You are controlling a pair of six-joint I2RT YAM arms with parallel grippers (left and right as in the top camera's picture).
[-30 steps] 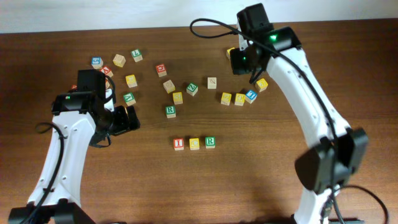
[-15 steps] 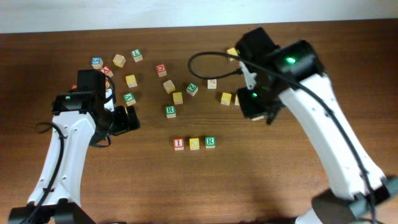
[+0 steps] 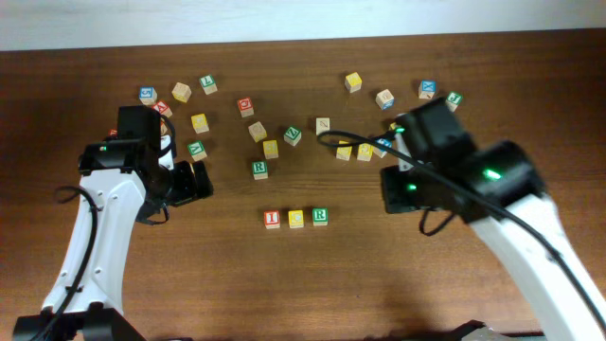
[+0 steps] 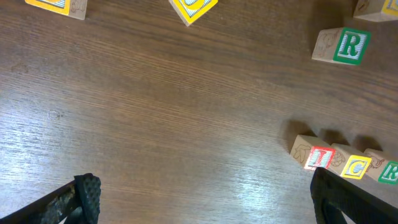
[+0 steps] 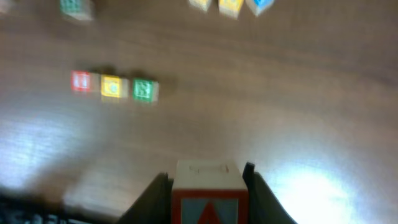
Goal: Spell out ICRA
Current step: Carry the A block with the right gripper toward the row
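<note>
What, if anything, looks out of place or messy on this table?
Nothing looks damaged or spilled. The I, C and R cubes sit in a tidy row. Loose cubes behind them lie scattered at mixed angles, an unsorted supply. The right gripper holds a red-faced cube.

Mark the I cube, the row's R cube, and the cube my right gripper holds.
I cube [image 3: 272, 219]: overhead view, red top face.
row's R cube [image 3: 320, 216]: overhead view, green top face.
held cube [image 5: 208, 205]: right wrist view, printed front face.
</note>
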